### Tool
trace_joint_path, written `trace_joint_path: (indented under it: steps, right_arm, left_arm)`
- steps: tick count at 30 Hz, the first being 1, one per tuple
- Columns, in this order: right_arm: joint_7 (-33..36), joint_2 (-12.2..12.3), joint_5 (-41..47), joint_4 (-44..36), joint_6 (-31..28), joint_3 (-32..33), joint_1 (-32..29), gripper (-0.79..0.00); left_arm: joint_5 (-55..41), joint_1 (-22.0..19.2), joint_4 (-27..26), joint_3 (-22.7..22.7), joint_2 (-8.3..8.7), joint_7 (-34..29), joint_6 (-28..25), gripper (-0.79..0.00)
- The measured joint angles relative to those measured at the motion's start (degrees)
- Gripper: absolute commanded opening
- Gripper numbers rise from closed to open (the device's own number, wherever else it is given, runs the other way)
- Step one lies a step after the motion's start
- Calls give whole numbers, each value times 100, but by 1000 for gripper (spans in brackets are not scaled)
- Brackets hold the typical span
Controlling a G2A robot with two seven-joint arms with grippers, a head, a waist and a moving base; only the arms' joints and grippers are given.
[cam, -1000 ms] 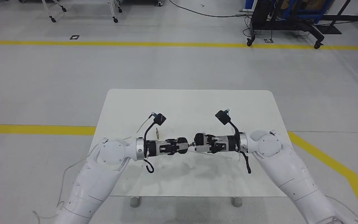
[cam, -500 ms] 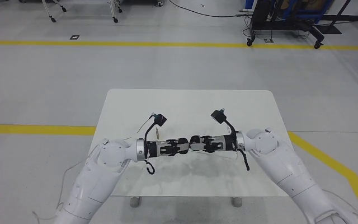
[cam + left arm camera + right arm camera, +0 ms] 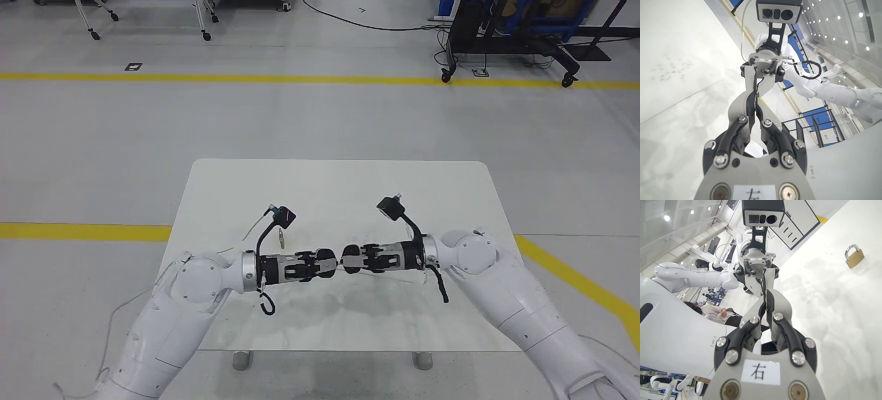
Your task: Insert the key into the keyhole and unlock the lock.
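Top cam sits above the arms; we look down and forward over the whole table [image 3: 330, 185], mid range, floor beyond. Left wrist cam sits just behind the left claw [image 3: 754, 97] and looks along it, very close, table off to one side. Right wrist cam does the same behind the right claw [image 3: 765, 297]. They face each other: left sees the right arm's camera [image 3: 779, 10], right sees the left arm's camera [image 3: 763, 212]. All three views share the spot where the claws meet, over the table's near half. Right wrist cam also catches the padlock [image 3: 854, 256] on the table, farther off.
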Motion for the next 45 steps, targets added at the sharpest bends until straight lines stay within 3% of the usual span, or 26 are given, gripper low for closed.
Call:
trace_joint_path:
  steps: [2, 3, 18, 25, 32, 42, 45]
  right_arm:
    - [-5, 14, 18, 12, -5, -42, 29, -785]
    - [-11, 20, 26, 16, -11, -59, 40, -785]
    - [-151, 81, 173, 96, -151, -110, 71, -785]
    - [-150, 81, 173, 96, -150, -110, 71, -785]
    - [-150, 81, 173, 96, -150, -110, 71, -785]
    - [-150, 81, 173, 96, -150, -110, 71, -785]
    - [-150, 81, 173, 96, -150, -110, 71, -785]
  left_arm:
    - [-4, -1, -3, -2, 10, -11, 4, -785]
    - [7, -4, -3, -8, 14, 0, 20, 0]
    - [58, 20, -28, -59, 26, 135, 66, 0]
    - [426, 463, -507, -1068, 228, 517, 78, 0]
    - [1318, 686, -908, -1563, 349, 644, 495, 0]
    - [1418, 720, -935, -1586, 357, 770, 601, 0]
    - [2112, 706, -1006, -1409, 391, 480, 1149, 0]
